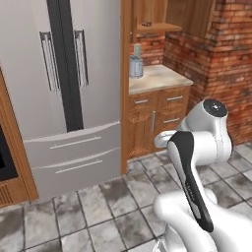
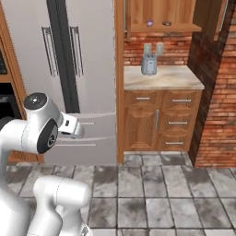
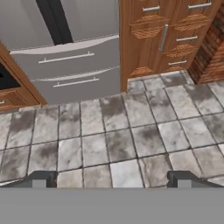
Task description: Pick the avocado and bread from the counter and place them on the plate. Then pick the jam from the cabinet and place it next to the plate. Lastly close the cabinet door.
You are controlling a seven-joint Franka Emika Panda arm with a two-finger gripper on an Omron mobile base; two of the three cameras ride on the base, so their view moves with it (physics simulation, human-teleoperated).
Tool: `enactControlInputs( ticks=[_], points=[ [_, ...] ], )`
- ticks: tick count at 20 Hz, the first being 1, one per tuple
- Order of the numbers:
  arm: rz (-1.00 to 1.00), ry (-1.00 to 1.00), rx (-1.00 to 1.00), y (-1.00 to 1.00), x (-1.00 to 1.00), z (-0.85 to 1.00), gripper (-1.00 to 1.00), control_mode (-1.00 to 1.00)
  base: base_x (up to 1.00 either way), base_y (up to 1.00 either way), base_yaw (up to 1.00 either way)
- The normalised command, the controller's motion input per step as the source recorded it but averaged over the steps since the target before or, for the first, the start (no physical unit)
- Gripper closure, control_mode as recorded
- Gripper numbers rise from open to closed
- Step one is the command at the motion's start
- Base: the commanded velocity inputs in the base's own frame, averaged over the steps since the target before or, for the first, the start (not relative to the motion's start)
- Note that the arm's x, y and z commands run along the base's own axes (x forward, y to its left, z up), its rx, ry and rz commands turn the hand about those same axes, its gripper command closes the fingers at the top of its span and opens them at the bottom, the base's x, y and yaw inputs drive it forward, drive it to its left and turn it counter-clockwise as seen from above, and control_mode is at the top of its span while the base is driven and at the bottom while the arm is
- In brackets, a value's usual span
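facing a tiled floor [image 3: 131,144], the gripper [image 3: 112,179] hangs wide open and empty; the counter [image 2: 162,77] lies well ahead.

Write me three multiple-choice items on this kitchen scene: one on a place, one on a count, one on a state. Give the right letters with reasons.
1. Where does the small grey metal toaster stand?
A. on the tiled floor
B. on the beige mottled stone counter
C. inside the fridge

2. How many long vertical handles does the tall grey steel fridge carry on its upper doors?
A. two
B. one
C. four

3. How are the fingers of the gripper?
A. shut on a jar
B. shut on nothing
C. spread apart, holding nothing

Answers: 1 B, it sits on the worktop over the brown wooden cupboards. 2 A, one handle flanks each side of the dark centre strip. 3 C, the hand view shows bare grey floor tiles between the tips.
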Motion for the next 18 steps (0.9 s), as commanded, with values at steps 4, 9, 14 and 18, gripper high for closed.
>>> enactControlInputs(
  ticks=[4,9,14,18],
  points=[
    [0.0,0.0,0.0,0.0,0.0,0.0,-1.0,1.0,0.54,-0.51,0.08],
    [0.0,0.0,0.0,0.0,0.0,0.0,-1.0,1.0,0.55,-0.48,0.08],
    [0.0,0.0,0.0,0.0,0.0,0.0,-1.0,1.0,0.52,-0.49,0.08],
    [0.0,0.0,0.0,0.0,0.0,0.0,-1.0,1.0,0.56,-0.53,0.09]
  ],
)
